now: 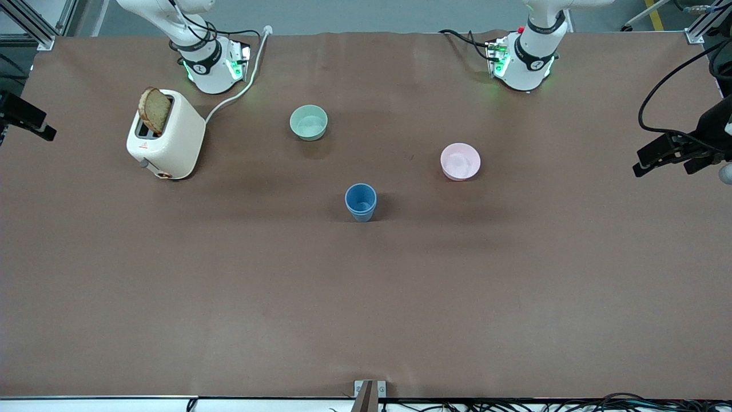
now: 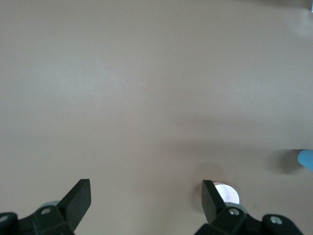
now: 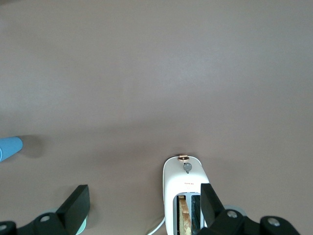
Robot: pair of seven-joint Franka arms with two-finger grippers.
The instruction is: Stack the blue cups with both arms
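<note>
table (image 1: 366, 297): brown | on it: toaster (image 1: 166, 140), green bowl (image 1: 309, 122), pink bowl (image 1: 460, 161), blue cups (image 1: 361, 202)

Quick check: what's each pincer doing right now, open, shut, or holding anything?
Left pincer: open, holding nothing, over bare table.
Right pincer: open, holding nothing, over bare table beside the toaster.

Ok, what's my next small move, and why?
Probably just keep moving both arms slowly. Only one small blue plastic tumbler shape stands mid-table, seemingly two cups nested. The left pincer and right pincer hang open and empty above the brown table.
</note>
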